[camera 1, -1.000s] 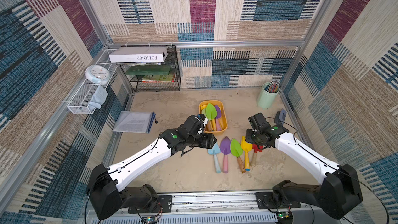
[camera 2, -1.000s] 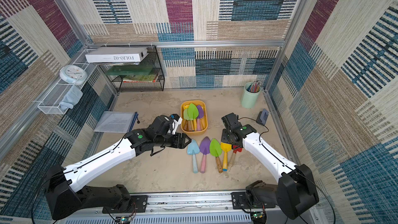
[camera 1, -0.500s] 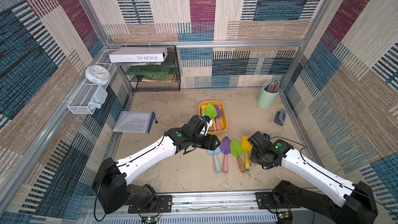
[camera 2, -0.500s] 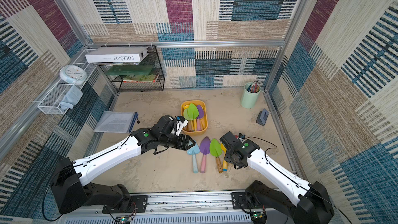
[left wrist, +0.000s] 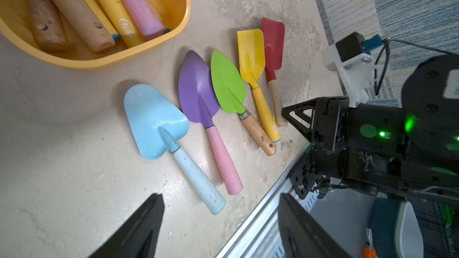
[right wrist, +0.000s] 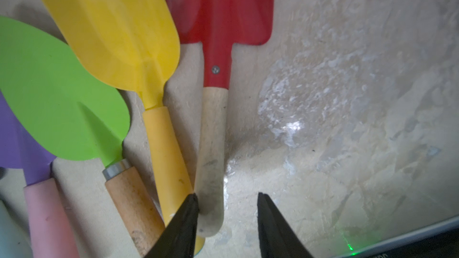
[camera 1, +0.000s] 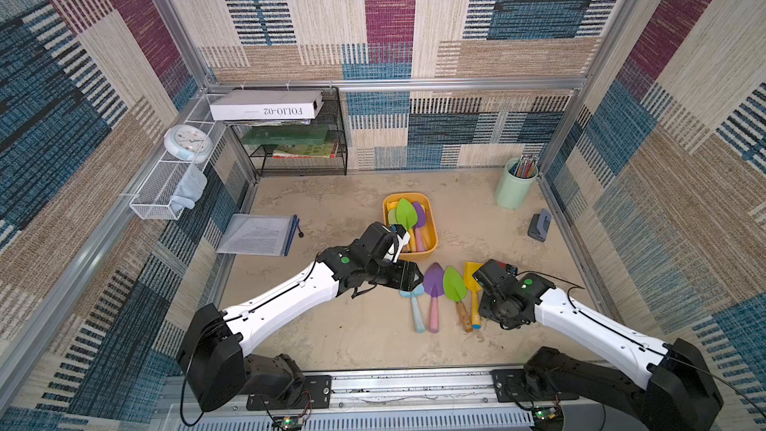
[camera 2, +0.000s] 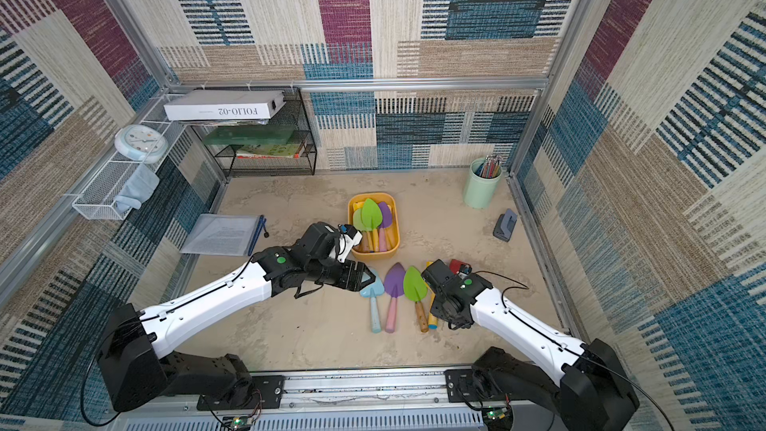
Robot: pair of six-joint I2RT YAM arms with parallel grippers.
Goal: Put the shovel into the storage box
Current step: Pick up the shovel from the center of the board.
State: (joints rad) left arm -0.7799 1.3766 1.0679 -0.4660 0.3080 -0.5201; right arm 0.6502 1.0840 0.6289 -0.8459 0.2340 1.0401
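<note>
Five shovels lie side by side on the floor: light blue (left wrist: 156,120), purple (left wrist: 197,88), green (left wrist: 227,83), yellow (left wrist: 250,53) and red (left wrist: 273,43). Just behind them stands the yellow-orange storage box (camera 1: 434,225) (camera 2: 396,221), holding several more shovels. My left gripper (camera 1: 408,277) (left wrist: 220,194) hangs open above the blue shovel, empty. My right gripper (right wrist: 226,194) is low at the red shovel's (right wrist: 218,8) pale wooden handle end. That handle lies between the open jaws, against one finger, with a gap to the other. In both top views the right wrist hides that handle.
A mint pencil cup (camera 1: 514,188) and a grey hole punch (camera 1: 539,225) sit at the back right. A document folder (camera 1: 257,234), a black wire shelf (camera 1: 298,147) and a white mesh basket (camera 1: 166,192) are on the left. The metal rail (camera 1: 410,383) runs along the front.
My right arm has drawn back toward the front and come down to the red shovel's handle end, jaws a little wider. My left arm has shifted slightly right over the blue shovel.
</note>
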